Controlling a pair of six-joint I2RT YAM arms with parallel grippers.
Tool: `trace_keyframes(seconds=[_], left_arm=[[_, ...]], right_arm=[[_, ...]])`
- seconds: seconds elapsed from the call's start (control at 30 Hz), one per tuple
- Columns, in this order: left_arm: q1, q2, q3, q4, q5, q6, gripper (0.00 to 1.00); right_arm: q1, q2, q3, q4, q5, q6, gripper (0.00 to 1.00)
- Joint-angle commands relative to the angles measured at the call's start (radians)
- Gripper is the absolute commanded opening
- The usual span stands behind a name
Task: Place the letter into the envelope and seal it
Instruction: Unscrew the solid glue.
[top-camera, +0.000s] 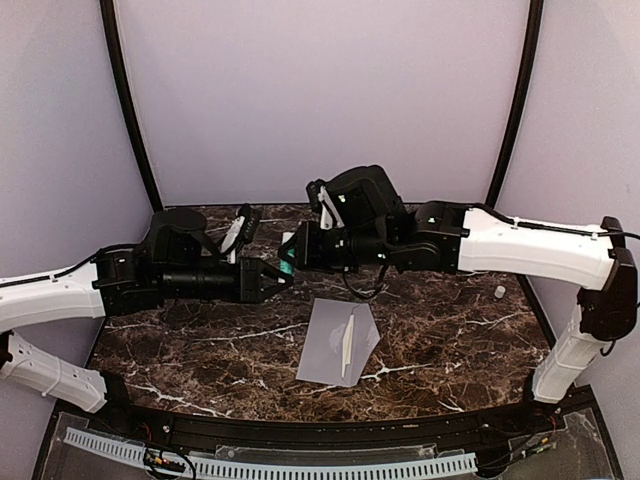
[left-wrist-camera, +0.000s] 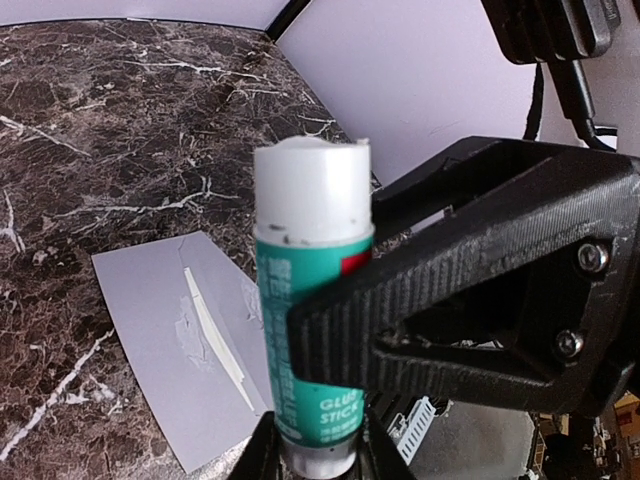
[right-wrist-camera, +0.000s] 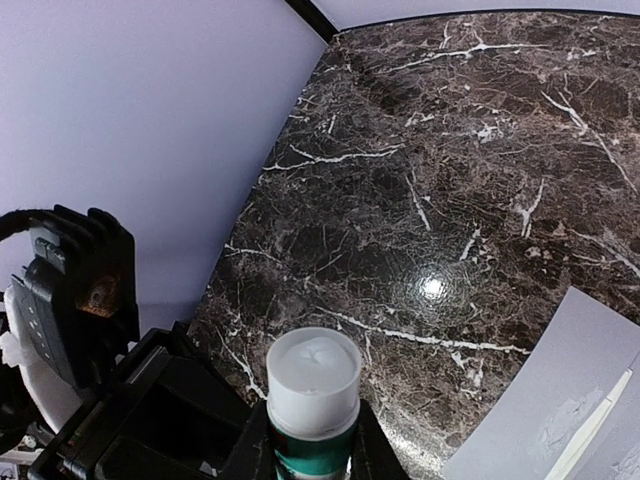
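I have both hands on the glue stick (left-wrist-camera: 312, 230), held up over the middle of the table (top-camera: 450, 340). My left hand (left-wrist-camera: 318, 452) is pinched narrow around the white base end. My right hand (right-wrist-camera: 312, 450) comes in from 3 o'clock and is clamped just as narrow on the green body. The top is uncapped and the white glue shows. I take the two-handed hold to be for turning base against body to wind the glue out, since one hand alone couldn't do that. A small white piece (top-camera: 499, 292) sits well apart near the table's 3 o'clock edge; it is probably the cap, though it's too small for me to be sure. The grey envelope (top-camera: 325, 350) lies flat on the table at about 5 o'clock from the stick, away from both hands. The letter (top-camera: 348, 345) shows only as a narrow pale strip running along the envelope's middle. It looks tucked in at the flap line, but I can't tell how far inside it sits. By my reading the inserting is done and gluing and sealing are left, so the stick must go down to 5 o'clock next.
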Motion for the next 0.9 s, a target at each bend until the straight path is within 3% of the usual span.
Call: trace_keyframes(seconds=[0.0, 0.1, 0.33, 0.57, 0.7, 0.87], left_arm=[[-0.009, 0.001, 0.029, 0.032, 0.021, 0.03, 0.0], [-0.009, -0.014, -0.001, 0.104, 0.051, -0.007, 0.0], [-0.003, -0.045, -0.046, 0.215, 0.111, -0.077, 0.0], [0.011, -0.073, -0.057, 0.267, 0.156, -0.109, 0.0], [0.017, -0.082, -0.078, 0.357, 0.26, -0.115, 0.0], [0.017, -0.08, -0.102, 0.532, 0.468, -0.138, 0.0]], right_arm=[[0.021, 0.024, 0.037, -0.042, 0.023, 0.045, 0.0], [0.02, -0.014, 0.0, 0.013, 0.0, 0.025, 0.02], [0.007, -0.186, -0.171, 0.237, -0.081, -0.027, 0.4], [-0.029, -0.325, -0.332, 0.427, -0.249, -0.039, 0.72], [-0.049, -0.392, -0.439, 0.591, -0.34, -0.044, 0.8], [-0.05, -0.41, -0.508, 0.771, -0.445, -0.055, 0.82]])
